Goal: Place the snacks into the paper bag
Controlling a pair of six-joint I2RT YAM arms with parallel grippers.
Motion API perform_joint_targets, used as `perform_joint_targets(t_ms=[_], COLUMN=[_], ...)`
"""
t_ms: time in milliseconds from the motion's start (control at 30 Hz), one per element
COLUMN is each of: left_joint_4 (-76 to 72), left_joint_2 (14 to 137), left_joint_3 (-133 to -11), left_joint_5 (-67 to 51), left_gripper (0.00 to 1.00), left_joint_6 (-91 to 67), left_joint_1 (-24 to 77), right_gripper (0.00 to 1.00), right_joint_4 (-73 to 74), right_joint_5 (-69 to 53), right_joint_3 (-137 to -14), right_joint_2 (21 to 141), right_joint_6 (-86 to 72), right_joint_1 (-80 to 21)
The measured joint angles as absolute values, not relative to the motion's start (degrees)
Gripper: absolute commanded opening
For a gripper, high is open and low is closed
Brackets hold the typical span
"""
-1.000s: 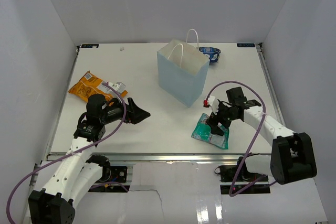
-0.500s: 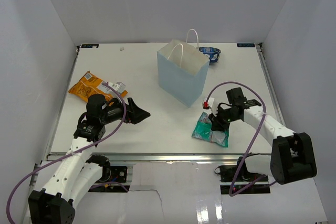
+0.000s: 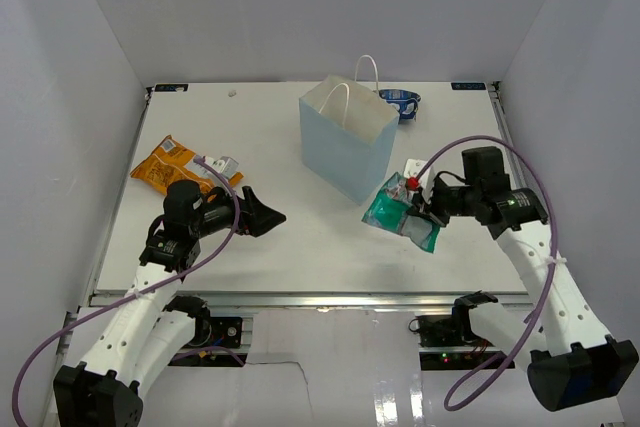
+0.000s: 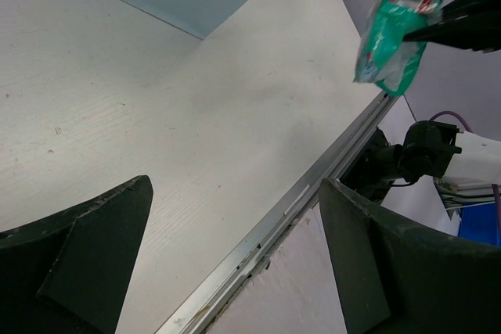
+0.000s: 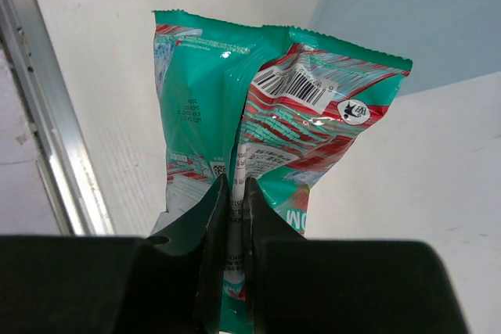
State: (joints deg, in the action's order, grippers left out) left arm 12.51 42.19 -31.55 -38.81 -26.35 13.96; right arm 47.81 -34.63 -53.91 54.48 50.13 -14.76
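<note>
My right gripper (image 3: 428, 211) (image 5: 237, 193) is shut on the back seam of a green snack packet (image 3: 398, 215) (image 5: 297, 107). The packet hangs off the table just right of the paper bag (image 3: 348, 142). The bag stands upright, light blue with white cord handles, and its wall fills the far corner of the right wrist view (image 5: 423, 13). An orange chip bag (image 3: 172, 165) lies at the left with a small grey-white packet (image 3: 226, 164) beside it. My left gripper (image 3: 270, 215) (image 4: 235, 189) hovers open over bare table with nothing between its fingers. It faces the held packet (image 4: 390, 29).
A blue object (image 3: 402, 102) lies behind the paper bag at the back. A small white and red piece moves with my right gripper near the held packet's upper end. The metal front rail of the table (image 4: 313, 193) (image 5: 55, 154) runs close to both grippers.
My right gripper has shut on the green packet and lifted it off the table, up and toward the bag. The left arm has not moved.
</note>
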Motion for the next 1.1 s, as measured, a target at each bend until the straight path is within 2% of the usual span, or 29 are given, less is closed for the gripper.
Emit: perform_joint_targets(t_ms=[200, 500, 767, 1100], left_joint_4=[12.5, 12.9, 13.0, 13.1], left_joint_2=[42.2, 41.6, 41.3, 41.4], left_joint_3=[-31.6, -31.6, -31.6, -31.6], left_joint_5=[-38.5, -38.0, -37.5, -37.0], left_gripper=[0.98, 0.98, 0.98, 0.98], left_joint_6=[-26.2, -26.0, -26.0, -26.0], left_joint_1=[14.0, 14.0, 14.0, 14.0], right_gripper=[0.08, 0.08, 0.08, 0.08], right_joint_4=[46.9, 33.7, 21.0, 5.3], right_joint_5=[-34.8, -30.0, -9.8, 8.7], right_joint_3=[-69.0, -88.0, -89.0, -86.7], right_joint_2=[55.5, 68.2, 74.7, 79.0], right_joint_6=[44.2, 26.1, 15.3, 13.6], right_joint_1=[-14.8, -15.2, -21.5, -30.7])
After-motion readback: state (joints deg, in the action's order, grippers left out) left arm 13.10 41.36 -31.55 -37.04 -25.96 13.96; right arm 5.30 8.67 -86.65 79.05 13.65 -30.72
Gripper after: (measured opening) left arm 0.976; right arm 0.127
